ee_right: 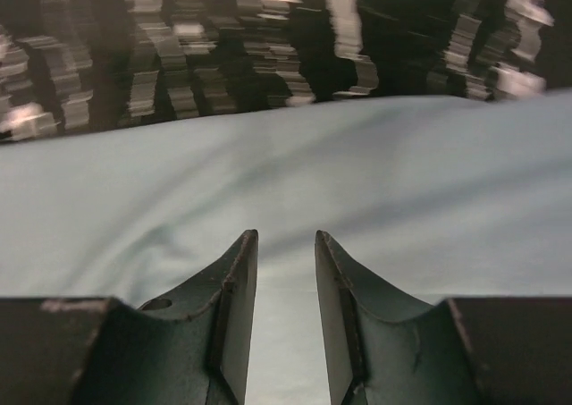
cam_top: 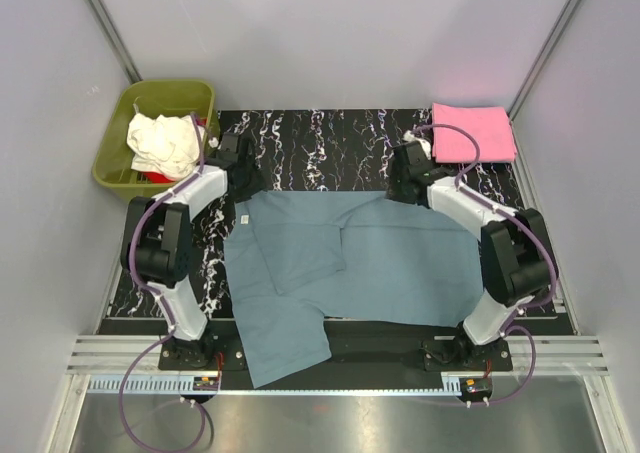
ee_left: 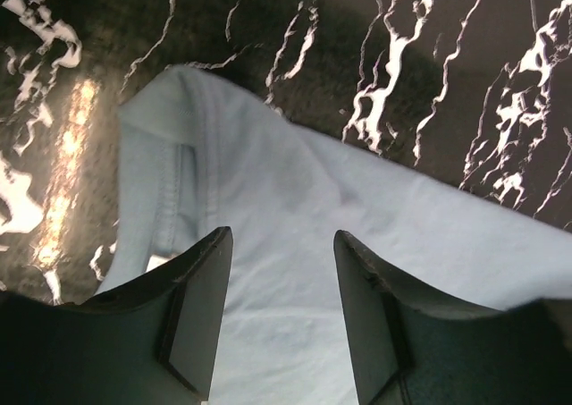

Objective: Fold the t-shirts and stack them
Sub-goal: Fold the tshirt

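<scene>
Plain pale grey walls [cam_top: 330, 33] close the space at the back and on both sides, meeting at slim metal corner posts [cam_top: 108, 28]. The table [cam_top: 330, 138] has a glossy black top veined with white like marble. It catches light from above — bright warm glints lie on it in the left wrist view. A ribbed aluminium rail [cam_top: 105, 355] runs along its near edge, with a brushed metal sheet [cam_top: 350, 423] just in front.

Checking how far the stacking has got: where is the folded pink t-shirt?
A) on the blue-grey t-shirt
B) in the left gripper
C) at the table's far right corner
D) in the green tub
C: the pink t-shirt lies folded flat at the far right corner of the table, apart from the blue-grey t-shirt and the tub.
</scene>
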`<action>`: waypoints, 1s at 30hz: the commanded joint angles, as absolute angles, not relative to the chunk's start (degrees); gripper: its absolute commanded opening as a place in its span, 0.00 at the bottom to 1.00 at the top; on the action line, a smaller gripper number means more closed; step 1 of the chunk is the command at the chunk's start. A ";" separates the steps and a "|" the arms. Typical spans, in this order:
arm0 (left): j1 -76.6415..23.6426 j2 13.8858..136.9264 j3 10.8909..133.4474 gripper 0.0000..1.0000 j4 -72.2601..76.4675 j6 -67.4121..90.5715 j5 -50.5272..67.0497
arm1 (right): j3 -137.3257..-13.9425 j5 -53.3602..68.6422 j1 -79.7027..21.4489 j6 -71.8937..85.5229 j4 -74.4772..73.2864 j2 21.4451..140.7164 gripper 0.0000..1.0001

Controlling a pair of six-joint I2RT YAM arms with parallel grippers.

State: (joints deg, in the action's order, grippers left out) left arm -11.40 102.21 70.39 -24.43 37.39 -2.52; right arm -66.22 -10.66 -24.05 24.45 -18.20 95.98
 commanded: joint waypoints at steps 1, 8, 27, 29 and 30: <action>-11.34 108.08 75.40 0.54 -23.36 36.56 -2.01 | -67.51 -12.74 -18.82 27.68 -26.27 98.44 0.39; -11.34 115.65 80.06 0.53 -26.63 37.09 -6.41 | -62.93 -10.99 -4.76 30.32 -26.71 99.84 0.38; -9.14 129.90 103.01 0.55 -35.86 34.28 -7.91 | -71.54 -15.29 8.17 24.97 -26.20 108.90 0.41; -8.79 129.29 102.75 0.56 -35.68 34.19 -6.77 | -73.11 -15.38 8.17 23.91 -26.45 109.07 0.42; -8.79 127.46 102.57 0.57 -35.07 33.93 -5.98 | -73.73 -14.77 8.09 23.99 -28.28 108.81 0.41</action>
State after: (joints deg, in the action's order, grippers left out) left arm -10.17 128.42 101.45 -34.46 35.48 -6.92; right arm -70.78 -11.81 7.53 26.48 -26.76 108.66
